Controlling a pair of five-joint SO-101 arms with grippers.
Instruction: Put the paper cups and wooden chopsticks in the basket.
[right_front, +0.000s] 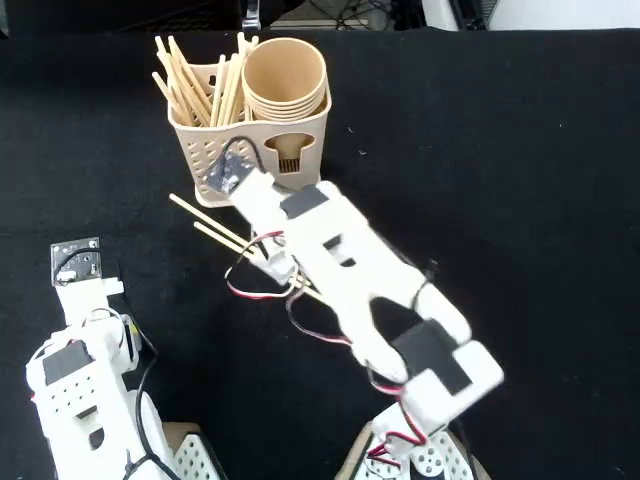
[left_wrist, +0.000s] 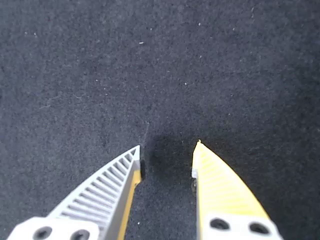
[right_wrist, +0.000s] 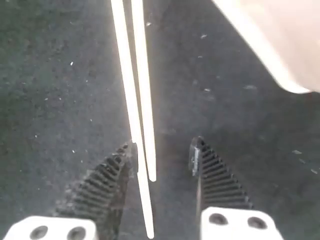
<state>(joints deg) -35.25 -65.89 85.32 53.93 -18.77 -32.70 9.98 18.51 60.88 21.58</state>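
Note:
A beige slotted basket (right_front: 300, 135) stands at the back of the table. It holds a stack of paper cups (right_front: 285, 75) and several wooden chopsticks (right_front: 195, 85). Two loose chopsticks (right_front: 210, 228) lie side by side on the black cloth in front of it. My right gripper (right_wrist: 162, 145) is open just above the cloth, and the two chopsticks (right_wrist: 135, 75) run between its fingers, close to the left one. The basket's corner (right_wrist: 280, 35) is near. My left gripper (left_wrist: 167, 146) is open over bare cloth, holding nothing.
The right arm (right_front: 340, 270) stretches diagonally from the front edge toward the basket, with red and black wires hanging beneath it. The left arm (right_front: 80, 300) stands at the front left. Black cloth covers the table, with free room at right and far left.

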